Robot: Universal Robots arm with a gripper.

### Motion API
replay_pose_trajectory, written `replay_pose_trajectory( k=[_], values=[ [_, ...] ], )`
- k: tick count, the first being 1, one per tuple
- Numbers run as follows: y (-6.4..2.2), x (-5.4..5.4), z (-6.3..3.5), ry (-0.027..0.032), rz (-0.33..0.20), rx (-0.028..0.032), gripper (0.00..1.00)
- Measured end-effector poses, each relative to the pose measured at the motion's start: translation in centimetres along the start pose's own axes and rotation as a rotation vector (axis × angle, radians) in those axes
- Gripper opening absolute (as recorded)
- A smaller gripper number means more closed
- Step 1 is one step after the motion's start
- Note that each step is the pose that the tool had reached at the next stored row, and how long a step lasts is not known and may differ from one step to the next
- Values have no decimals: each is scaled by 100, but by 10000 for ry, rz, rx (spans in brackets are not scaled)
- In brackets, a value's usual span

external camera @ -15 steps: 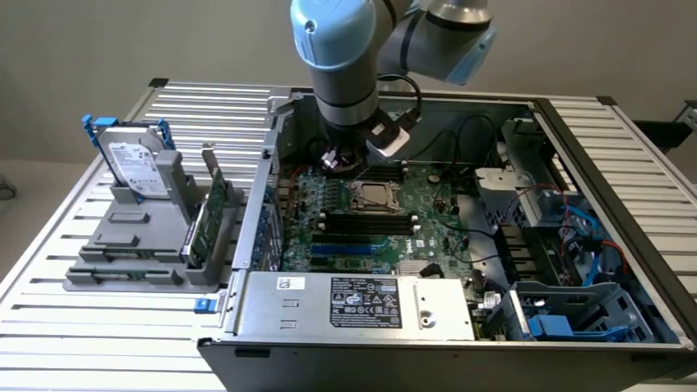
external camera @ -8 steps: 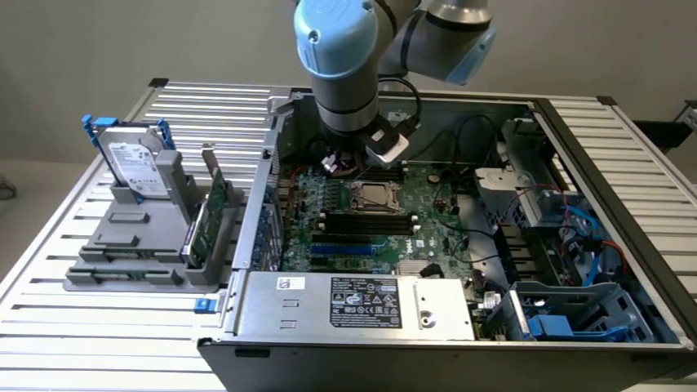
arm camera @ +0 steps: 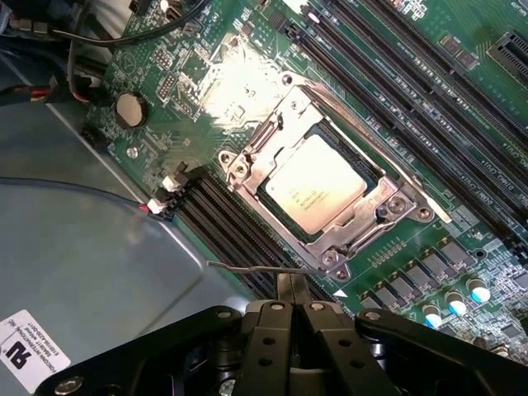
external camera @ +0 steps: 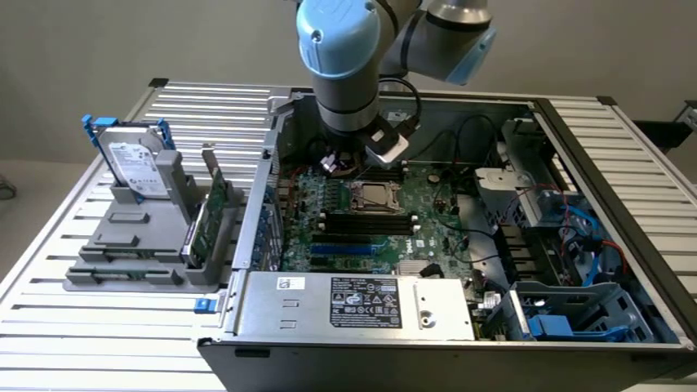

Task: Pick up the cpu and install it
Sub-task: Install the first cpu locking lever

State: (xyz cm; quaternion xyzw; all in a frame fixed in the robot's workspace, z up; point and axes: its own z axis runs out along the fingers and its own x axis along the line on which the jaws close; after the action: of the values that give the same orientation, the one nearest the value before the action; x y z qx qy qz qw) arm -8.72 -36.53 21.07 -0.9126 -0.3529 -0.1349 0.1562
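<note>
The cpu (arm camera: 315,183) lies flat in its socket on the green motherboard (arm camera: 177,107), silvery top up, with the metal socket frame (arm camera: 247,161) around it. In the exterior view the cpu (external camera: 374,194) sits mid-board inside the open computer case. My gripper (arm camera: 294,287) is shut, its dark fingers pressed together just beside the socket's corner. Their tips meet the end of a thin wire lever (arm camera: 243,266); they do not pinch it. The gripper (external camera: 339,166) hangs low over the board, just toward the exterior view's left of the socket.
Black memory slots (arm camera: 223,219) run along both sides of the socket. Cables (arm camera: 66,49) and a coin battery (arm camera: 129,109) lie near the case wall. Outside the case, a grey holder (external camera: 130,237) carries a hard drive (external camera: 136,163) and a green card (external camera: 207,216). The power supply (external camera: 360,302) fills the front.
</note>
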Motion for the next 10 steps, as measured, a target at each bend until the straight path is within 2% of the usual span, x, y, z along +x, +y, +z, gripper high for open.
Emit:
replay_pose_trajectory(
  k=[6, 10],
  values=[
    [19, 2, 66, -21, 13, 18, 11],
    [21, 14, 91, -56, 33, 47, 11]
  ],
)
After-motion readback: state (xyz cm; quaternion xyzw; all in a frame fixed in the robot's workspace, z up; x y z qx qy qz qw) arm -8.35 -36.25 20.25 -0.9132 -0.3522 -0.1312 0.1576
